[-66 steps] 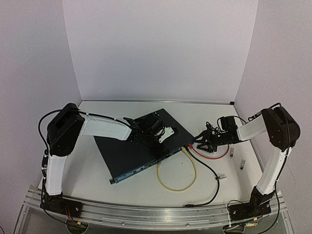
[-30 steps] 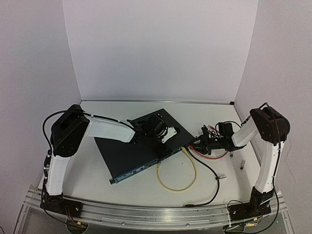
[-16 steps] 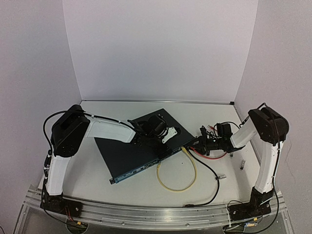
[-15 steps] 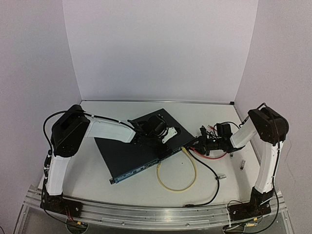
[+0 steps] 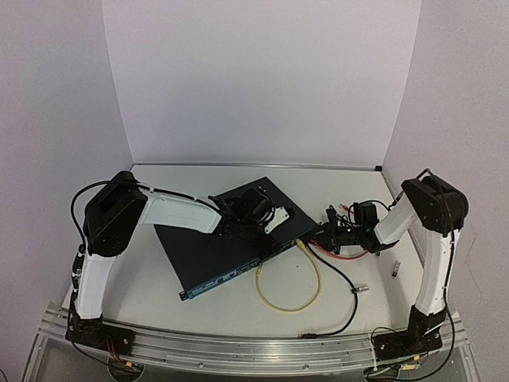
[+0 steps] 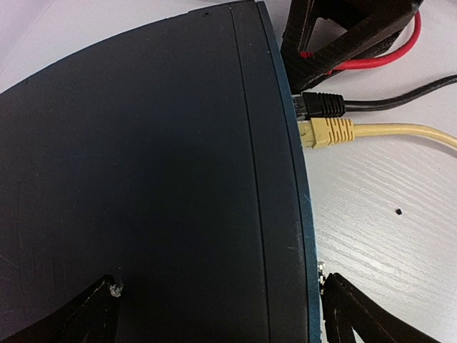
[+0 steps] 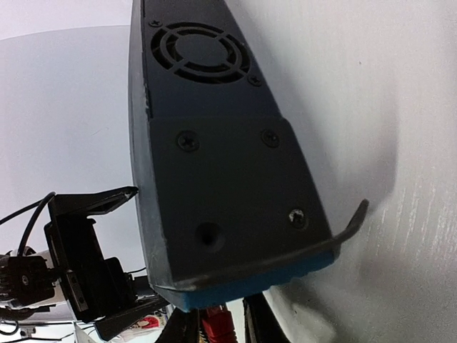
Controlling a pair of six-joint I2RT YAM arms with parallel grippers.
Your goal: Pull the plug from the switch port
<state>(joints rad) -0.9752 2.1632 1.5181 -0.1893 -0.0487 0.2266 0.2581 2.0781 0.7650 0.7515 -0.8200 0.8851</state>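
Note:
The switch (image 5: pixel 227 243) lies slantwise on the table, a flat dark box with a blue front face (image 7: pixel 250 282). A red plug (image 7: pixel 216 325) sits in a port at its right end, beside a black plug (image 6: pixel 323 105) and a yellow plug (image 6: pixel 330 131). My right gripper (image 5: pixel 324 234) has its jaws narrowly apart around the red plug, one finger (image 7: pixel 258 321) on each side; contact is unclear. My left gripper (image 6: pixel 221 321) stands open over the switch, one finger (image 6: pixel 82 314) on its top and the other (image 6: pixel 364 318) just off the front edge.
A red cable (image 5: pixel 350 255) loops under the right arm. A yellow cable (image 5: pixel 290 306) loops toward the near edge, and a black cable (image 5: pixel 343 280) runs to the front. Small metal connectors (image 5: pixel 395 270) (image 5: pixel 362 289) lie at the right.
My right gripper has moved left up to the switch's end and its jaws have narrowed around the red plug. The left gripper has shifted slightly right along the switch.

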